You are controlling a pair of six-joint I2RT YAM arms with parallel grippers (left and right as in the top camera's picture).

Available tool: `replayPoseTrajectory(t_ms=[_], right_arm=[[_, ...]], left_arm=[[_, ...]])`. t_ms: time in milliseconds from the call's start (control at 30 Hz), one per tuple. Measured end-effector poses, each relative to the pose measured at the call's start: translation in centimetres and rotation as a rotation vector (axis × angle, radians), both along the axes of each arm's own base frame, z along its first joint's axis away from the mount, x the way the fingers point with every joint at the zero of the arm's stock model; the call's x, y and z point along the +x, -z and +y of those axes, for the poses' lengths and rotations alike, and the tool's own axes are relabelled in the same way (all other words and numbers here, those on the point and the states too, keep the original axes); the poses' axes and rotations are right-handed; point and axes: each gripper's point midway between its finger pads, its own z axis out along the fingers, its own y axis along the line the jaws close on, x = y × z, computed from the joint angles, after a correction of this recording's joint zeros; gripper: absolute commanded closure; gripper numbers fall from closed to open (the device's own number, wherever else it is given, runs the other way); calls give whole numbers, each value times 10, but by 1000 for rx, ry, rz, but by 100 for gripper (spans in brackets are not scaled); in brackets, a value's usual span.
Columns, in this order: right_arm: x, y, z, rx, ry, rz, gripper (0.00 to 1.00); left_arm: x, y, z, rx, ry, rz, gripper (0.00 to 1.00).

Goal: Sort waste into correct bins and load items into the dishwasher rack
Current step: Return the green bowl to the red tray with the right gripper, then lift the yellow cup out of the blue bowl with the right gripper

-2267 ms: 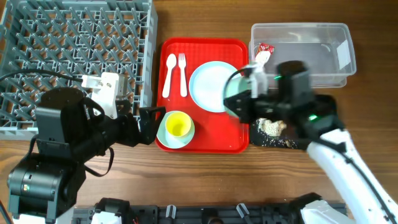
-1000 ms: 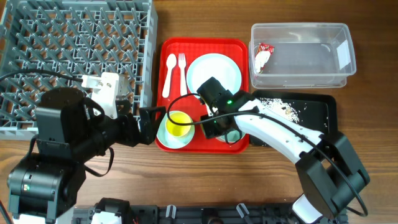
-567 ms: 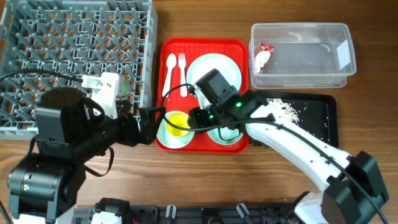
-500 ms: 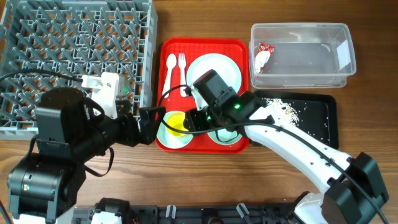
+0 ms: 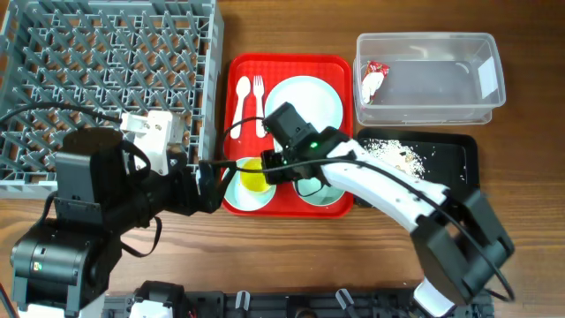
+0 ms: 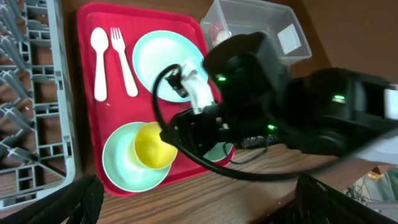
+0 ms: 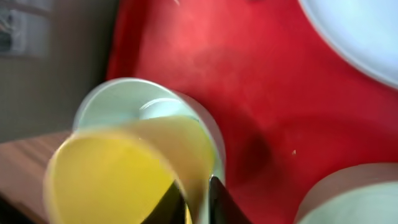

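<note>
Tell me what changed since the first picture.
The right gripper swung left from the black tray, left the bowl on the red tray, and its fingers now pinch the cup rim. The scraps lie spread in the black tray. The plate, spoon, fork and wrapper stayed.

The right wrist view is blurred, the cup [image 7: 118, 174] smeared and cut by the bottom edge, so whether the right gripper [image 7: 196, 202] pinches its rim is unclear, and overhead the arm [image 5: 388, 181] hides most of the bowl [image 5: 322, 198].
</note>
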Motion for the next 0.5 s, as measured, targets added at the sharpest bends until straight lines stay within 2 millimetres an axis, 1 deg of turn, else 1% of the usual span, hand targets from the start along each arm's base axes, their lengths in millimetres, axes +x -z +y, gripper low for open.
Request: replayPoseTrajectory(t_ms=[67,200,267,300,333,400,433,467,500], right_arm=[[-2,4,1,1,2,17,96],[-2,3,1,7,4,22,96],[0,-2,-1,14,11,20,96],[2,-9,-5,23,22,12,96],[7,-24,-13,43,45,-4,95],[23,-65,-35,110,110,-64,96],[31,-89,-46,158,136,-104,96],[38,-120,-60,226,152,-166,96],[40,-144,-69,282,140,-214,96]], left_arm=[[-2,2,0,1,0,12,0],[-11,12,4,20,-8,72,0],[-11,16,8,41,-28,83,0],[-10,16,10,50,-37,81,0],[-9,17,13,62,-53,78,0],[-3,17,22,69,-108,76,0],[2,18,28,67,-144,81,0],[7,18,33,51,-178,94,0],[10,20,35,29,-194,111,0]])
